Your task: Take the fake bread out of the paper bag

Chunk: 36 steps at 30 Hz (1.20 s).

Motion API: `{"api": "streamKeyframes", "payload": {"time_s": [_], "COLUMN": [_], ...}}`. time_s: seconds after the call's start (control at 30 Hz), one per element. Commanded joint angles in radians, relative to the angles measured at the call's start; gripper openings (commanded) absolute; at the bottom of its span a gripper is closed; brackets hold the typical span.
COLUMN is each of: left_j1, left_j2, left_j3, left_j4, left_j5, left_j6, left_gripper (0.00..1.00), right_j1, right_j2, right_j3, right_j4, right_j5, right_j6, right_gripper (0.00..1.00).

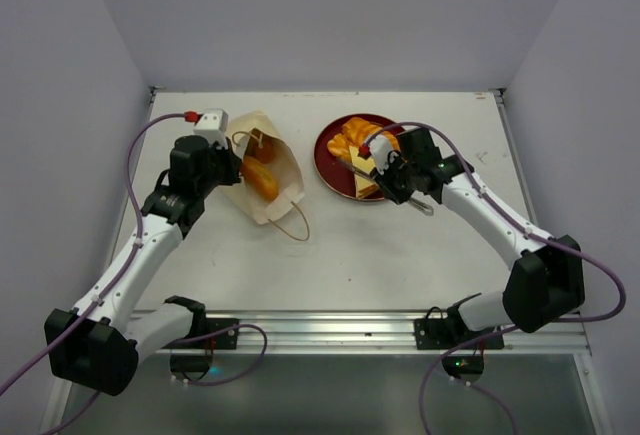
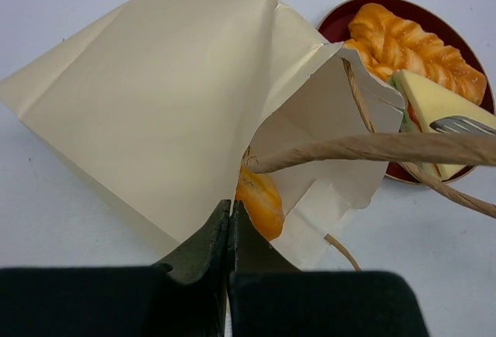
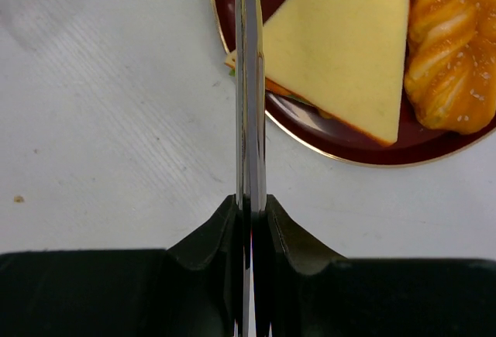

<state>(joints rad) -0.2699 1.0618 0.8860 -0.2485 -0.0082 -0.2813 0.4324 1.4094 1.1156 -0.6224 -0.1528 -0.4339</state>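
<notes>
The paper bag (image 1: 268, 180) lies on its side left of centre, mouth open, with an orange bread (image 1: 259, 177) inside. My left gripper (image 1: 232, 165) is shut on the bag's edge; the left wrist view shows its tips (image 2: 231, 209) pinching the paper (image 2: 155, 97) beside the orange bread (image 2: 260, 197). A twisted orange roll (image 1: 355, 137) and a pale yellow sandwich slice (image 1: 366, 185) lie on the red plate (image 1: 330, 155). My right gripper (image 1: 397, 183) is shut on a thin metal utensil (image 3: 249, 81) whose tip reaches the sandwich slice (image 3: 341, 50) on the plate (image 3: 325, 147).
One of the bag's brown cord handles (image 1: 296, 223) trails toward the front; one crosses the left wrist view (image 2: 372, 149). The utensil's pronged tip (image 2: 463, 125) shows over the plate (image 2: 403, 2). White walls enclose the table on three sides.
</notes>
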Motion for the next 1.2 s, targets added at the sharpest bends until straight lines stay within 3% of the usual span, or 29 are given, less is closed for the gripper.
{"api": "streamKeyframes", "payload": {"time_s": [0.0,0.13,0.43,0.57,0.83,1.17], "left_j1": [0.009,0.009,0.009,0.009,0.009,0.009], "left_j2": [-0.031,-0.034,-0.023,-0.014,-0.016,-0.029], "left_j3": [0.002,-0.007,-0.013,-0.012,-0.015,-0.024], "left_j4": [0.041,0.041,0.041,0.054,0.068,0.058], "left_j5": [0.029,0.062,0.103,0.123,0.16,0.157], "left_j6": [0.018,0.024,0.033,0.022,-0.007,0.004], "left_gripper": [0.0,0.0,0.0,0.0,0.0,0.0], "right_j1": [-0.001,0.011,0.189,0.262,0.374,0.433], "right_j2": [-0.02,-0.03,-0.148,-0.145,0.063,0.206], "right_j3": [0.058,0.067,0.047,0.076,0.205,0.3], "right_j4": [-0.031,-0.124,-0.149,-0.145,-0.051,-0.043], "right_j5": [-0.151,-0.301,-0.275,-0.234,0.076,0.15], "right_j6": [-0.051,-0.112,-0.098,-0.03,0.08,0.107], "right_gripper": [0.0,0.0,0.16,0.26,0.4,0.52]}}
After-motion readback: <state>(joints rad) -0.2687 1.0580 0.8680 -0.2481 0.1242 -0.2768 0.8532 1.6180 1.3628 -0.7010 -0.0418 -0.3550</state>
